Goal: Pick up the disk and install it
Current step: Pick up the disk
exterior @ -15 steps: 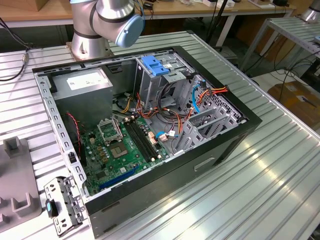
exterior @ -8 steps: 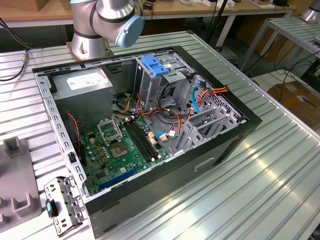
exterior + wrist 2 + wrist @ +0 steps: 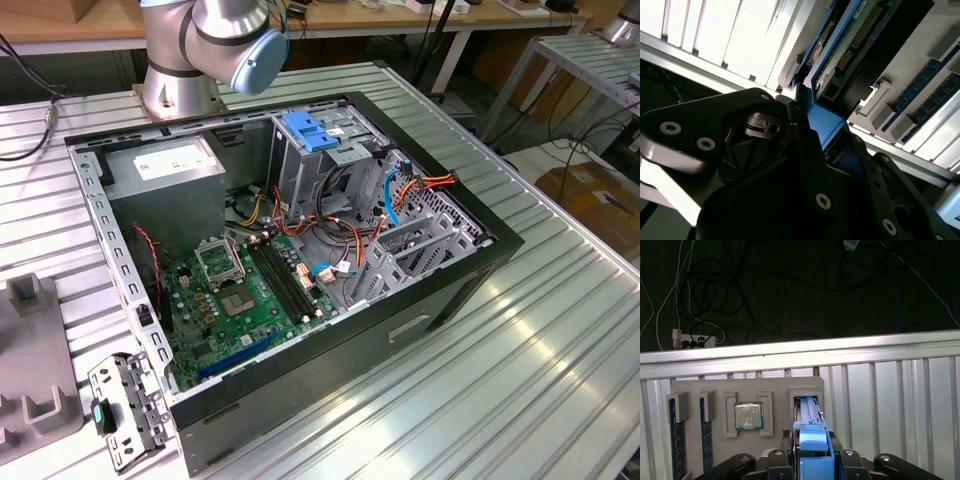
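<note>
The disk [image 3: 840,55] is a dark flat drive in a bright blue carrier, and its rounded blue end [image 3: 813,446] sits between my black fingers [image 3: 805,150]. My gripper [image 3: 812,455] is shut on that blue end in both wrist views. The disk's far end reaches to a slot of the grey parts holder [image 3: 807,390]; I cannot tell whether it still rests in the slot. In the exterior view the open computer case [image 3: 480,250] lies on the metal table, with a tall grey drive cage [image 3: 290,170] topped by a blue latch plate [image 3: 308,130].
The grey holder also carries a processor chip [image 3: 748,416] and two memory sticks [image 3: 675,440]. Behind it runs the ribbed table edge [image 3: 800,352], with cables beyond. In the exterior view the arm's base [image 3: 180,80] stands behind the case, and a metal bracket [image 3: 125,410] lies at the exterior view's left.
</note>
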Controlling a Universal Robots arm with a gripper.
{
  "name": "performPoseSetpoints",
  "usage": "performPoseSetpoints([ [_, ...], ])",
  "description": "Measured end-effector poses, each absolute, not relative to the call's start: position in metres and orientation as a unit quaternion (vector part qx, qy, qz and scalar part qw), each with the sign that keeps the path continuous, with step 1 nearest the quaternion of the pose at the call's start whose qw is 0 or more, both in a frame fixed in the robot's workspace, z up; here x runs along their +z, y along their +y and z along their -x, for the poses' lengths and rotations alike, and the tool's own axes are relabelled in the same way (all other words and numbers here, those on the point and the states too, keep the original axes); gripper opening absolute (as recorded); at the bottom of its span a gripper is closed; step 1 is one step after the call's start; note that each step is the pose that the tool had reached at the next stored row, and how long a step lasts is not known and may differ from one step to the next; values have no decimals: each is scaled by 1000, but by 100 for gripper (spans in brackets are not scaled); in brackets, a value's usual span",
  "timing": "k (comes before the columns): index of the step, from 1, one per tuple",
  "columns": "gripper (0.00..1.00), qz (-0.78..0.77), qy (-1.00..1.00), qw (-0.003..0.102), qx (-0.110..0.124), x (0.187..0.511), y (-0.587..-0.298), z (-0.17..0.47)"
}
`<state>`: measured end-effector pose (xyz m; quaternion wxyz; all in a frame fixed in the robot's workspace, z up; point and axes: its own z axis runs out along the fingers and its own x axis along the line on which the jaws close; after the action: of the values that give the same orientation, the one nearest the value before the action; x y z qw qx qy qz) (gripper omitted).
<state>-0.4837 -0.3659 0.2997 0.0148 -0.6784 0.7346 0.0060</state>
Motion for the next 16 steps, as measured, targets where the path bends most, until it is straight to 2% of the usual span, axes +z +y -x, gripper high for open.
performPoseSetpoints([
  [16, 37, 678, 735, 15, 6, 294, -366, 484],
])
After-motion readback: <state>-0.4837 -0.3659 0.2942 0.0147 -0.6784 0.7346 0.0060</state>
